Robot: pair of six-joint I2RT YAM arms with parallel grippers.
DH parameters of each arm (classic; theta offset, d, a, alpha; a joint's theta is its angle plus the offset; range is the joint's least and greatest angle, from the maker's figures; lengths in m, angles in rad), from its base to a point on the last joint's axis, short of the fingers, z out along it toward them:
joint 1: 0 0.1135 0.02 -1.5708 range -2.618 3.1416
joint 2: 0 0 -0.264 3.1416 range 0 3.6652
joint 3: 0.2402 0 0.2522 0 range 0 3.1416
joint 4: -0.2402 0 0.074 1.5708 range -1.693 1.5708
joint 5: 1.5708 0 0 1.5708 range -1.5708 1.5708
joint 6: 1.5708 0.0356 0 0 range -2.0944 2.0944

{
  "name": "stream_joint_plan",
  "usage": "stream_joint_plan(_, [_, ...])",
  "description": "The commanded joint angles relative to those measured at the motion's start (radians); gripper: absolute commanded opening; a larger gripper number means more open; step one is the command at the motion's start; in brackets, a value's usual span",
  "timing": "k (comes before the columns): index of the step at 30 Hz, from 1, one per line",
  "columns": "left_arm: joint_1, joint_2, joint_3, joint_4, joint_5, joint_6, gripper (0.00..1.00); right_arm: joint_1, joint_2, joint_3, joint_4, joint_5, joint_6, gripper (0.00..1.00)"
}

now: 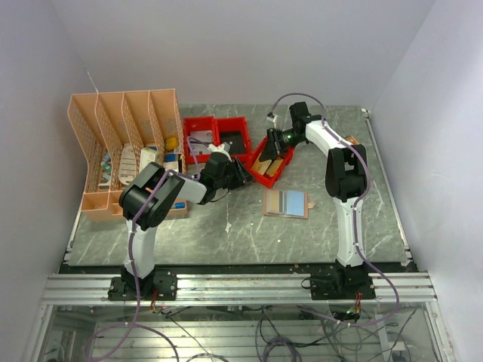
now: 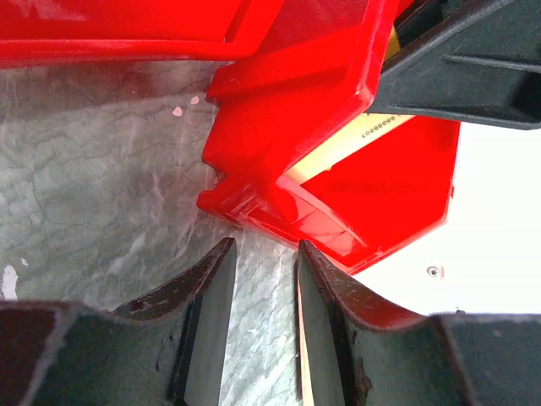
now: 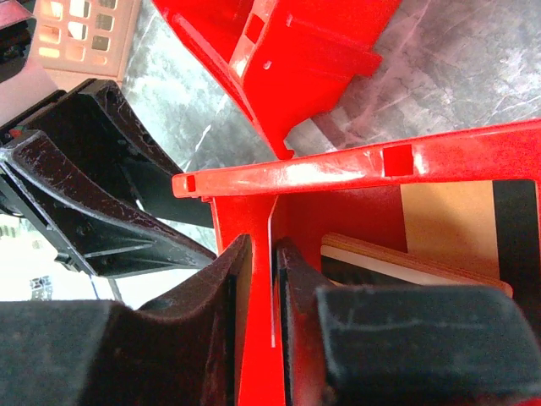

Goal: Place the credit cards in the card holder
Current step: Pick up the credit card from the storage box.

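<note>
Trouble centres on the red bin [image 1: 281,167]: the right gripper [image 3: 262,248] straddles its wall, pinching or loosened I cannot tell, while the left gripper [image 2: 264,254], parted and empty, waits at its corner. If the bin slips, the credit cards [image 3: 446,222] inside may scatter, away from the card holder [image 1: 287,203] lying unfolded nearby.

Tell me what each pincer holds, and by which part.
The left pincer holds nothing. The right pincer straddles a wall of the red bin; whether it clamps it cannot be told.
</note>
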Motion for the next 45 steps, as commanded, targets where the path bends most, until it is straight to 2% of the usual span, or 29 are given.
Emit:
stream_joint_plan(1, [0.005,-0.022,0.004,0.023,-0.005,0.016,0.46,-0.005,-0.029,-0.015,0.012,-0.032,0.011,0.20])
stream_joint_plan(9, [0.006,-0.020,0.002,0.033,-0.003,0.013,0.46,-0.013,-0.037,-0.016,0.001,-0.018,0.001,0.12])
stream_joint_plan(14, [0.006,-0.034,-0.006,0.028,-0.004,0.019,0.46,-0.003,-0.035,-0.010,-0.026,0.002,-0.033,0.00])
stream_joint_plan(18, [0.005,-0.067,-0.026,0.048,-0.001,0.039,0.46,-0.026,-0.085,0.026,-0.044,0.012,-0.065,0.00])
stream_joint_plan(23, [0.005,-0.155,-0.088,0.081,-0.022,0.083,0.47,-0.069,-0.186,0.025,-0.042,-0.065,-0.090,0.00])
stream_joint_plan(27, [0.006,-0.265,-0.144,0.077,-0.055,0.136,0.48,-0.107,-0.264,-0.054,0.041,-0.178,0.004,0.00])
stream_joint_plan(28, [0.005,-0.299,-0.158,0.071,-0.063,0.152,0.48,-0.126,-0.291,-0.107,0.108,-0.263,0.128,0.00])
stream_joint_plan(30, [0.006,-0.375,-0.191,0.056,-0.082,0.171,0.49,-0.159,-0.372,-0.285,0.396,-0.399,0.465,0.00])
stream_joint_plan(31, [0.008,-0.434,-0.206,0.044,-0.092,0.179,0.49,-0.172,-0.418,-0.415,0.680,-0.460,0.757,0.00])
stream_joint_plan(32, [0.008,-0.475,-0.223,0.032,-0.103,0.184,0.50,-0.182,-0.453,-0.552,1.021,-0.494,1.115,0.00])
stream_joint_plan(33, [0.011,-0.516,-0.237,0.021,-0.110,0.186,0.50,-0.189,-0.464,-0.665,1.441,-0.496,1.493,0.00])
stream_joint_plan(34, [0.014,-0.556,-0.254,0.015,-0.116,0.185,0.51,-0.196,-0.460,-0.735,1.735,-0.494,1.701,0.00])
stream_joint_plan(35, [0.019,-0.591,-0.268,0.013,-0.117,0.181,0.52,-0.197,-0.480,-0.730,1.546,-0.488,1.637,0.00])
stream_joint_plan(36, [0.023,-0.628,-0.280,0.009,-0.116,0.176,0.53,-0.197,-0.507,-0.705,1.266,-0.470,1.481,0.00])
stream_joint_plan(37, [0.027,-0.659,-0.289,0.002,-0.113,0.168,0.54,-0.195,-0.519,-0.690,1.148,-0.469,1.430,0.00])
stream_joint_plan(38, [0.032,-0.688,-0.296,-0.006,-0.111,0.162,0.55,-0.194,-0.531,-0.702,1.150,-0.469,1.476,0.00])
stream_joint_plan(41, [0.037,-0.759,-0.303,-0.036,-0.111,0.143,0.57,-0.197,-0.563,-0.712,1.017,-0.442,1.478,0.00])
stream_joint_plan(45, [0.041,-0.800,-0.292,-0.046,-0.071,0.101,0.58,-0.197,-0.594,-0.751,0.977,-0.431,1.505,0.00])
